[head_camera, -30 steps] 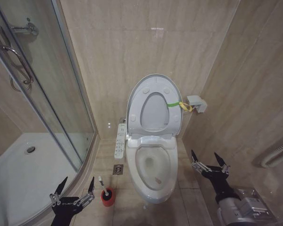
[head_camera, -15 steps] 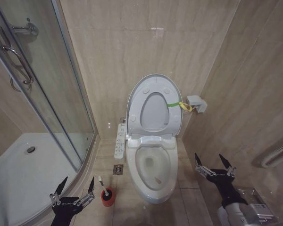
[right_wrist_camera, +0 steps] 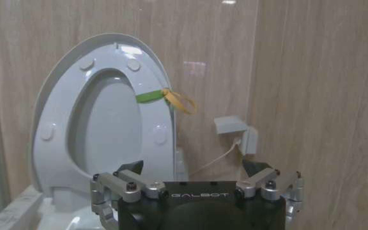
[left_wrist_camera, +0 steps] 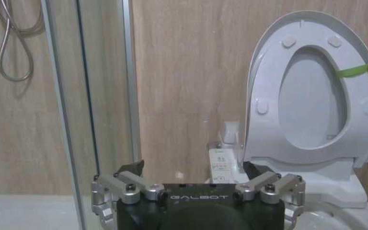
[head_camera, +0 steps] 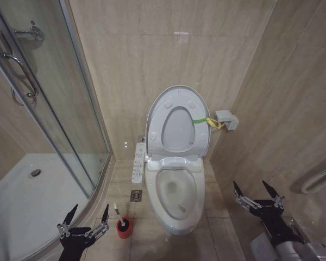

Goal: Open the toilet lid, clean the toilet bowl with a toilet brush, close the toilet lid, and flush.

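In a beige-tiled bathroom, the toilet lid (head_camera: 177, 120) is standing raised against the back wall, with the ring seat lifted against it and a yellow-green strap loop (head_camera: 206, 120) hanging at its edge nearest the corner. Below it, the toilet bowl (head_camera: 176, 196) is lying open on the floor between a glass shower enclosure (head_camera: 49, 109) on the robot's left and the side wall on its right. The toilet brush (head_camera: 119, 216) is sitting in its small red cup holder (head_camera: 123, 228) on the floor tiles just beside the bowl, its thin white handle tilting up toward the shower. The left gripper (head_camera: 82, 220) is hovering low near the brush, its fingers spread wide and holding nothing. The right gripper (head_camera: 257, 194) is hanging on the other side of the bowl, near the side wall, its fingers likewise parted and empty, well apart from the lid. A white control panel (head_camera: 138, 162) is running alongside the seat hinge, and a small white wall box (head_camera: 226, 119) is sitting beside the strap.
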Robot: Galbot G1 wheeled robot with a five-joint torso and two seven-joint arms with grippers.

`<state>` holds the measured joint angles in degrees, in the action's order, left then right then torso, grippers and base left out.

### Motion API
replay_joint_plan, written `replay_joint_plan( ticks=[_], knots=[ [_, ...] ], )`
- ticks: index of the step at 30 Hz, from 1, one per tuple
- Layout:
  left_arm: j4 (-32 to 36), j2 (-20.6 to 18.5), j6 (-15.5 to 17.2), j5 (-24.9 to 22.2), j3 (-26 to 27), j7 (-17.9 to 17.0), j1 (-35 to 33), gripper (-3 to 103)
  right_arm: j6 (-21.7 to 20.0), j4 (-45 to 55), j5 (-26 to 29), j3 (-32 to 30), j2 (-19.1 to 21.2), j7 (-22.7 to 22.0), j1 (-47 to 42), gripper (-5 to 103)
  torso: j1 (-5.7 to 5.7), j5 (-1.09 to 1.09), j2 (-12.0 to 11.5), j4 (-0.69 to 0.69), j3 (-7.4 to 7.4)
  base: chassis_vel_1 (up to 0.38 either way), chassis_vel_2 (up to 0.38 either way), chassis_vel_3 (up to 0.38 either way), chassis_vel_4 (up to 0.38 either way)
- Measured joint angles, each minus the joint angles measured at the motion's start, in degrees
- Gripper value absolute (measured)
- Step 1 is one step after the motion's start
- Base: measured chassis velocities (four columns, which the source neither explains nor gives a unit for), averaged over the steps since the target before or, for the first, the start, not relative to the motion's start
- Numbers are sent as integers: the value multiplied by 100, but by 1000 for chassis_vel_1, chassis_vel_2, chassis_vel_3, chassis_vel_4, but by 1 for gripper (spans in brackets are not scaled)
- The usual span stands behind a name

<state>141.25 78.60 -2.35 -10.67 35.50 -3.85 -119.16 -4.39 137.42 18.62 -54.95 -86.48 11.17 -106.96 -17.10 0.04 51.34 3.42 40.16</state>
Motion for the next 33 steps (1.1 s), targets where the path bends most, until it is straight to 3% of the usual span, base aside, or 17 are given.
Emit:
replay_joint_plan(
  ticks=[8, 15, 23, 33],
  knots=[
    [0, 0, 0, 0, 0, 0, 0, 100, -467, -116, 351, 12, -1, 723, -30, 100, 0, 0, 0, 0, 0, 0, 0, 0, 0],
    [0, 0, 0, 0, 0, 0, 0, 100, -454, -277, 229, 53, -59, 722, 32, 100, 0, 0, 0, 0, 0, 0, 0, 0, 0],
    [0, 0, 0, 0, 0, 0, 0, 100, 14, -527, 37, 448, -244, 346, 31, 100, 0, 0, 0, 0, 0, 0, 0, 0, 0],
    [0, 0, 0, 0, 0, 0, 0, 100, 435, -974, -229, 733, -525, 341, 175, 100, 0, 0, 0, 0, 0, 0, 0, 0, 0]
  ],
)
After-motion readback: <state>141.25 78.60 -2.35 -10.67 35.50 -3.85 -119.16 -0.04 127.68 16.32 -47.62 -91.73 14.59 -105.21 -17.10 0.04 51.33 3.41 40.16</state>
